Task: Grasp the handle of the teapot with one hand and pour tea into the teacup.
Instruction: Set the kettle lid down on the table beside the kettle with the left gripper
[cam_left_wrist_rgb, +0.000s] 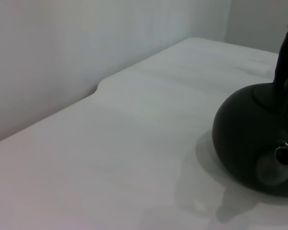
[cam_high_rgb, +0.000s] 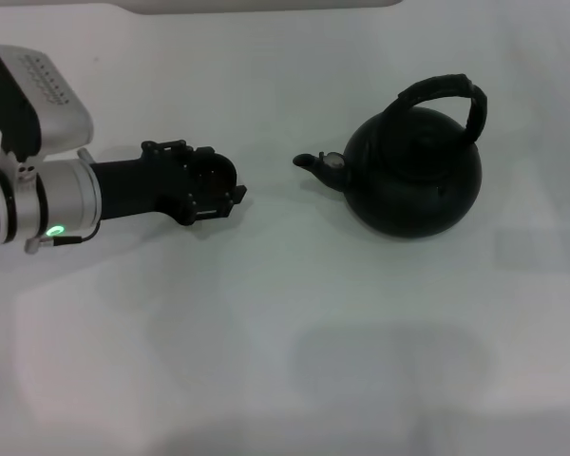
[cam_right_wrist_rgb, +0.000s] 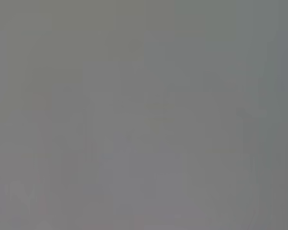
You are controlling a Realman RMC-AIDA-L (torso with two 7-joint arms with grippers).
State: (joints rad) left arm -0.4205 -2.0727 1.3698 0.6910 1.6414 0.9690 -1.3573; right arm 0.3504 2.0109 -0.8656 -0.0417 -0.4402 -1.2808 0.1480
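Note:
The matte black teapot stands on the white table at the right, its short spout pointing left toward my left gripper. Its thick black hoop handle arches over the top. My left gripper hovers over the table to the left of the spout, a small gap away, and holds a small dark teacup. In the left wrist view the teapot fills one side, with its spout and part of the handle. The teacup shows only in the head view. My right arm is out of view.
The white table stretches in front of the teapot and the gripper. Its far edge meets a pale wall. The right wrist view shows only a flat grey surface.

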